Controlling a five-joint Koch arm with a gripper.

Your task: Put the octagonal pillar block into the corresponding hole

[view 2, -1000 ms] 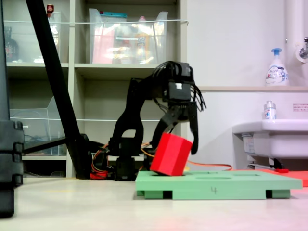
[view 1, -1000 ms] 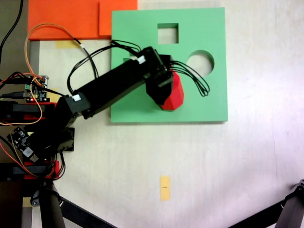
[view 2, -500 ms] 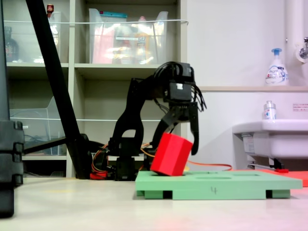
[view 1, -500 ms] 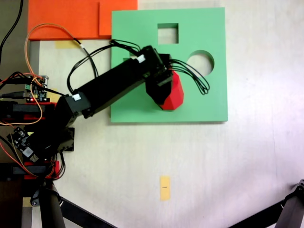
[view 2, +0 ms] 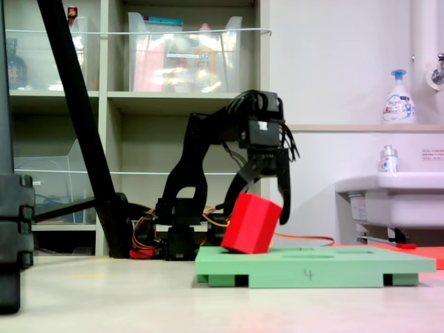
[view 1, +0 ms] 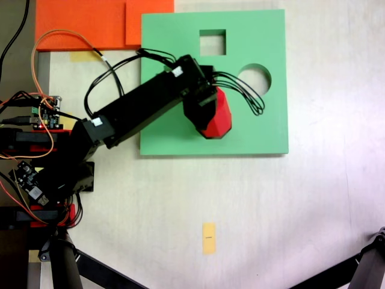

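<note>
Octagonal pillar block (view 2: 251, 223) tilted between tool (view 2: 262, 200) jaws

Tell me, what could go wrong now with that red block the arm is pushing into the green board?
The red block sits tilted, one lower edge down in the green board, the rest sticking out. Pushed down like this, it may jam against the hole's edge instead of sliding in. The gripper seems to hold it only near the top, so the block could twist or slip free. The board lies loose on the table and might shift under the push.
</note>
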